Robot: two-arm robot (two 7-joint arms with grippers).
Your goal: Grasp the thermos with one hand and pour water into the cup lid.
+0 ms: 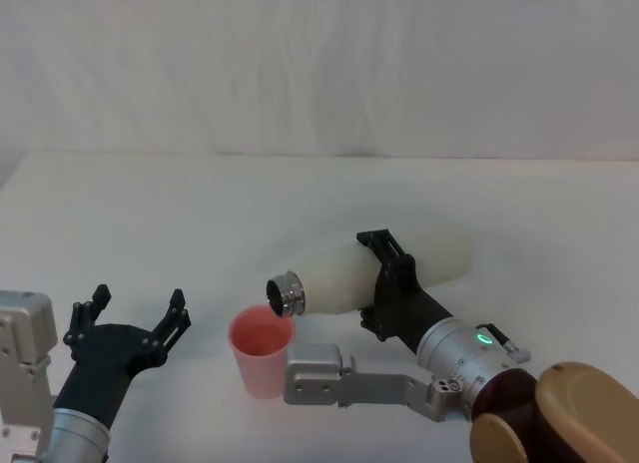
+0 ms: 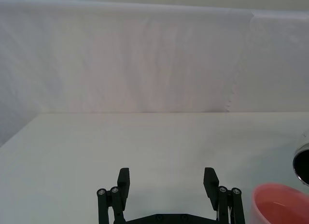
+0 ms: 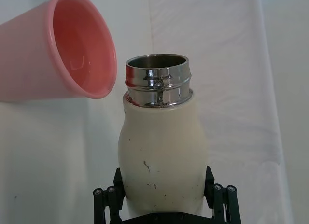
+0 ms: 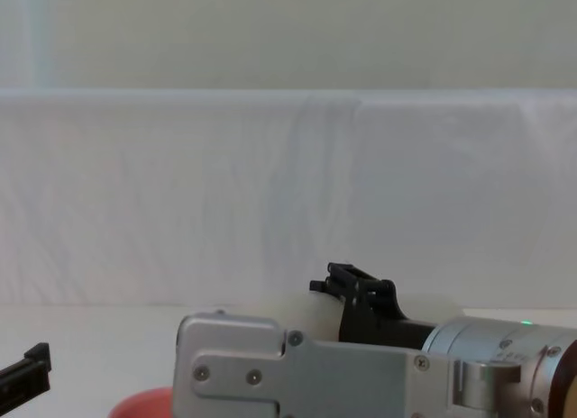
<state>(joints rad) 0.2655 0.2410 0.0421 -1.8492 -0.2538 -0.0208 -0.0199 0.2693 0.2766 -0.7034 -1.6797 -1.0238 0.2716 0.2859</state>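
The cream-white thermos is tipped almost level above the table, and my right gripper is shut on its body. Its steel neck points left, just over the rim of the salmon-pink cup lid, which stands upright. In the right wrist view the thermos sits between the fingers, with the cup lid right beside its open mouth; the cup's inside bottom looks glossy. My left gripper rests open to the left of the cup lid, apart from it.
A white cloth covers the table and hangs as a backdrop behind. My right forearm's silver link lies low in front of the cup lid. In the left wrist view the cup lid stands beside the open left gripper.
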